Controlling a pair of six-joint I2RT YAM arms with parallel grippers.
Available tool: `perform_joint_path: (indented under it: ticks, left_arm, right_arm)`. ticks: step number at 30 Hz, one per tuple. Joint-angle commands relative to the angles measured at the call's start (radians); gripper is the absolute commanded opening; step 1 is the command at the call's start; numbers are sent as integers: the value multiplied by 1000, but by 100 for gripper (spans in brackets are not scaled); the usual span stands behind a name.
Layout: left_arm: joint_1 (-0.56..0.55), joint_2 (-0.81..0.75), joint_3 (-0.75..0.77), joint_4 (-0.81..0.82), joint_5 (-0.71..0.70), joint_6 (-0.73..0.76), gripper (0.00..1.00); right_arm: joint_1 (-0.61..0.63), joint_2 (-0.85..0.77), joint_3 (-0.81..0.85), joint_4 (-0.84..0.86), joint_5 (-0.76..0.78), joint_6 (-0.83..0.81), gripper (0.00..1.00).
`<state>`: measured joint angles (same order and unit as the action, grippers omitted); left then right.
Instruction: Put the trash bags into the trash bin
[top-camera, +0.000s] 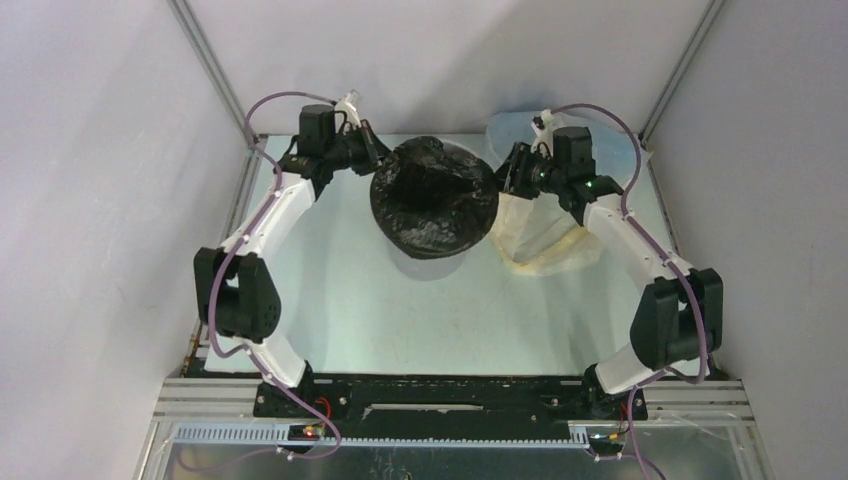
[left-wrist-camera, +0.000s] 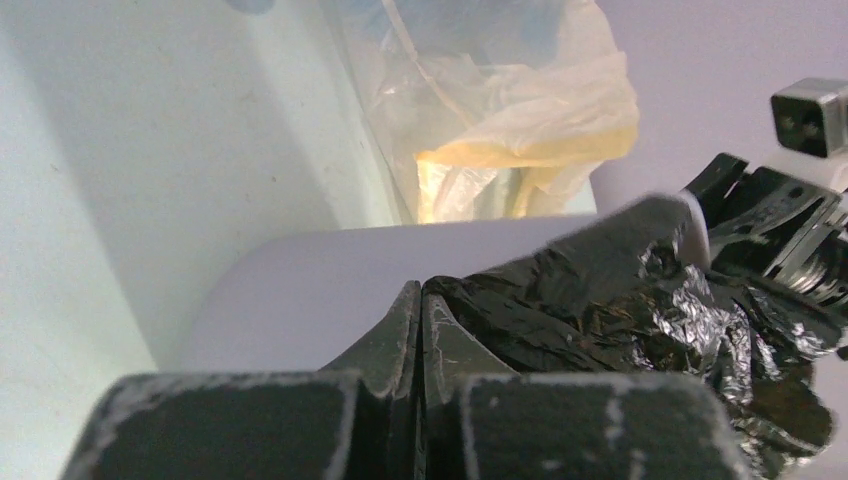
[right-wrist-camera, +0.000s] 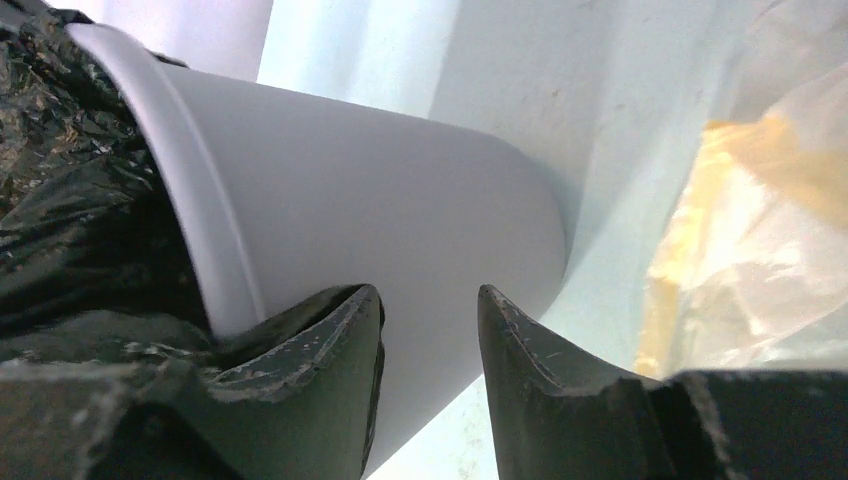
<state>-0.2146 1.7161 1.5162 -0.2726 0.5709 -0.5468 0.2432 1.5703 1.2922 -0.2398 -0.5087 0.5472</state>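
Trash bin (top-camera: 478, 232): pale grey-lavender, round, standing at the far middle of the table (top-camera: 340, 300). From above almost all of it is hidden under black film; the wrist views show its smooth wall and rolled rim.
Trash bag (top-camera: 435, 195): glossy black and crinkled, draped over the bin's mouth and sunk into it. In the right wrist view the film comes out over the near part of the rim, and the rest of the wall is bare.
Left gripper (top-camera: 378, 150): at the bin's left rim. Its 2 fingers are pressed flat together with no gap. The black film begins right at the fingertips (left-wrist-camera: 410, 318); I cannot tell whether any of it is pinched between them.
Right gripper (top-camera: 512, 172): at the bin's right rim, its 2 fingers parted by a moderate gap, with nothing between them but a view of the bin wall. The inner finger sits against the rim beside the black film; the outer one is outside the wall.
Translucent bag (top-camera: 545, 235): yellowish and pale blue, slumped on the table just right of the bin, under the right arm.
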Motion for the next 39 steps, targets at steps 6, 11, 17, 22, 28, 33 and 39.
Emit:
perform_joint_path:
  ticks: [6, 11, 17, 22, 28, 33, 39]
  left_arm:
    - [-28, -225, -175, 11, -75, -67, 5]
    - [-27, -183, -169, 0, -62, -67, 5]
    - [-26, -110, -84, -43, -69, -51, 6]
    - [-23, -108, -79, -58, -106, -39, 9]
    - [-22, -141, -88, -59, -108, -36, 10]
    - [-23, -171, -99, -59, -102, -36, 10]
    - [-24, -202, -115, -59, -106, -37, 10]
  right_arm:
    - [102, -223, -100, -33, 74, -18, 46]
    - [114, -259, -100, -80, 90, -42, 47]
    - [84, -245, -99, -73, 97, -73, 42]
    - [51, -292, -100, -85, 134, -156, 48]
    - [113, -431, -69, -106, 134, -342, 60]
    - [235, -468, 14, -169, 160, -442, 66]
    - [435, -446, 96, -271, 295, -605, 69]
